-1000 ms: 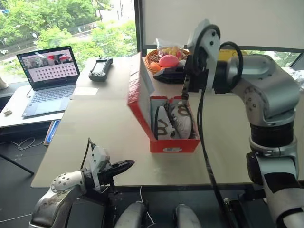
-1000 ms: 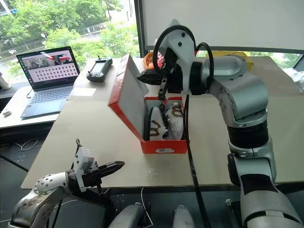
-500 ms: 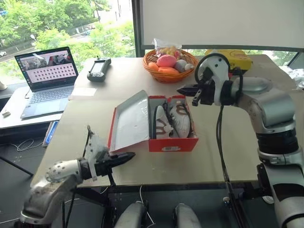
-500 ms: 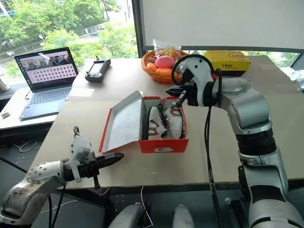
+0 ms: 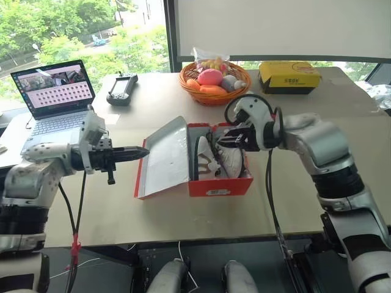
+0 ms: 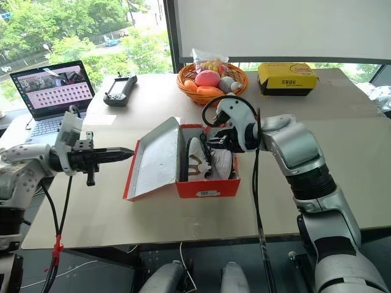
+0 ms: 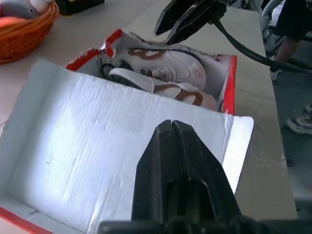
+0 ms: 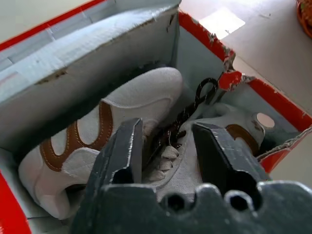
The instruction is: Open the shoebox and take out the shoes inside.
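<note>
While its hinged lid lies folded open to the left, the red cardboard shoebox [image 5: 211,183] sits mid-table holding the white sneakers [image 5: 223,155]. Right gripper [image 8: 168,146], fingers parted, seems just above their laces; left gripper [image 5: 139,152], closed and empty, hovers left of the lid.

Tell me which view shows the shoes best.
Right wrist view: the shoes lie close up between the open right gripper fingers. Left wrist view shows them over the lid; head views show them small in the shoebox.

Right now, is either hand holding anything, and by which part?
Nothing is held. The right hand is open over the shoes in the shoebox; the left hand is shut, empty.
</note>
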You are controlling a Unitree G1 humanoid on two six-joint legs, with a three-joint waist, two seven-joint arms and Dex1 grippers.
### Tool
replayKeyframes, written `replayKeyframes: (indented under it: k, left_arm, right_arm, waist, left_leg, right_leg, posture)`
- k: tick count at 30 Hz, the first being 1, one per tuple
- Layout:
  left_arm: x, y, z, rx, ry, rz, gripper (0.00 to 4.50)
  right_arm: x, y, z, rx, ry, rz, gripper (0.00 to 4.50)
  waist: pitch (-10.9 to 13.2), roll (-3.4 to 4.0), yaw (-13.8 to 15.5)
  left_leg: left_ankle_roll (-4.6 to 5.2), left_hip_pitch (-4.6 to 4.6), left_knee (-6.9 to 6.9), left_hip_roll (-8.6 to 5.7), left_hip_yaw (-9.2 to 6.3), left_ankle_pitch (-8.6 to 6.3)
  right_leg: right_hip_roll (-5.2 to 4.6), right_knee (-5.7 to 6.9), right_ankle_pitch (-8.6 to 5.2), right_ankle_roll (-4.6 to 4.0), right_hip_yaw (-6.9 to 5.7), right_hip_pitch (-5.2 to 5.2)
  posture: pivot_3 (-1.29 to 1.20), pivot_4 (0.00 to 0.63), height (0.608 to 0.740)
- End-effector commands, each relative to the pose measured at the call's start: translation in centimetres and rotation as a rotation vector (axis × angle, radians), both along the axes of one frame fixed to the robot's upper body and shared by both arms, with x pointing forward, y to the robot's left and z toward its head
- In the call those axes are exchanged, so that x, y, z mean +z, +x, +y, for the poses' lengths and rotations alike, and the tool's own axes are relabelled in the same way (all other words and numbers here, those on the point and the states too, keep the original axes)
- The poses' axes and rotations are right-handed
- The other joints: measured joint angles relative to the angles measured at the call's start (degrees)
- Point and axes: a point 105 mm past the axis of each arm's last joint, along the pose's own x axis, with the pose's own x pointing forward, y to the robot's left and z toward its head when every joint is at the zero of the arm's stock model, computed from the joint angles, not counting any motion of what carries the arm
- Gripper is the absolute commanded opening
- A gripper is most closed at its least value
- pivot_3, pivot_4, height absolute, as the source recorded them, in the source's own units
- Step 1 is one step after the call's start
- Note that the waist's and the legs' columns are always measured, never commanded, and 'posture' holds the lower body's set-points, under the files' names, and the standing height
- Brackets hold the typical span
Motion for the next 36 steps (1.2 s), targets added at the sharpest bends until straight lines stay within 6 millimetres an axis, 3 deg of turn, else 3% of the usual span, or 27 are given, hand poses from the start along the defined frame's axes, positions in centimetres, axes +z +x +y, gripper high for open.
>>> replayKeyframes:
  k: [1, 4, 13, 19, 23, 29, 36]
  left_arm:
    - [1.4, 0.3, -0.3, -0.029, 0.004, -0.074, 0.0]
    - [1.6, 0.2, -0.7, -0.047, -0.011, -0.081, 0.0]
    - [1.8, 0.4, -1.2, 0.004, -0.15, -0.168, 0.0]
    - [-1.7, -0.1, -1.9, 0.049, -0.182, -0.163, 0.0]
    - [-2.7, -0.2, -2.4, 0.07, -0.212, -0.163, 0.0]
    - [-2.4, 0.1, -2.9, 0.089, -0.261, -0.178, 0.0]
    - [-2.4, 0.3, -2.9, 0.096, -0.268, -0.18, 0.0]
  right_arm:
    - [0.8, 0.8, 0.0, -0.009, -0.11, -0.109, 3.43]
    - [-0.7, 1.5, -1.0, -0.027, -0.262, -0.147, 4.44]
    - [-2.7, 1.9, -0.9, -0.039, -0.341, -0.152, 4.44]
    - [-3.9, 1.9, -0.9, -0.074, -0.334, -0.12, 4.44]
    - [-4.1, 1.9, -0.5, -0.089, -0.309, -0.104, 4.44]
    - [-4.9, 1.6, -0.1, -0.094, -0.312, -0.075, 4.44]
    - [-6.2, 1.8, -0.9, -0.129, -0.345, -0.046, 4.44]
  waist:
    - [0.0, -0.04, 0.0]
    - [0.0, -0.04, 0.0]
    - [0.0, -0.05, -0.1]
    - [0.0, -0.05, 0.0]
    - [0.0, -0.06, 0.1]
    - [0.0, -0.07, 0.2]
    - [0.0, -0.09, 0.2]
  left_leg:
    - [-0.01, 0.0, 0.0, 0.0, 0.0, 0.0]
    - [-0.01, -0.01, 0.01, 0.0, 0.0, -0.01]
    - [-0.1, 0.06, 0.09, 0.04, -0.02, 0.04]
    - [-0.14, 0.12, 0.13, 0.06, -0.03, 0.07]
    - [-0.18, 0.15, 0.15, 0.1, -0.03, 0.09]
    - [-0.23, 0.16, 0.16, 0.15, -0.07, 0.11]
    - [-0.27, 0.24, 0.16, 0.17, -0.08, 0.14]
  right_leg:
    - [0.0, 0.0, 0.0, 0.0, 0.0, 0.0]
    - [0.01, 0.02, 0.01, 0.01, 0.0, 0.02]
    - [0.11, 0.05, 0.14, 0.06, 0.0, 0.06]
    - [0.19, 0.05, 0.3, 0.03, 0.08, 0.09]
    - [0.29, 0.04, 0.4, -0.01, 0.12, 0.11]
    - [0.38, 0.04, 0.52, -0.09, 0.1, 0.1]
    - [0.42, 0.04, 0.54, -0.11, 0.11, 0.13]
  posture:
    - [0.0, 0.15, 0.74]
    - [0.0, 0.15, 0.74]
    - [0.0, 0.15, 0.74]
    - [0.0, 0.15, 0.74]
    - [0.0, 0.15, 0.74]
    - [0.0, 0.15, 0.74]
    - [0.0, 0.15, 0.74]
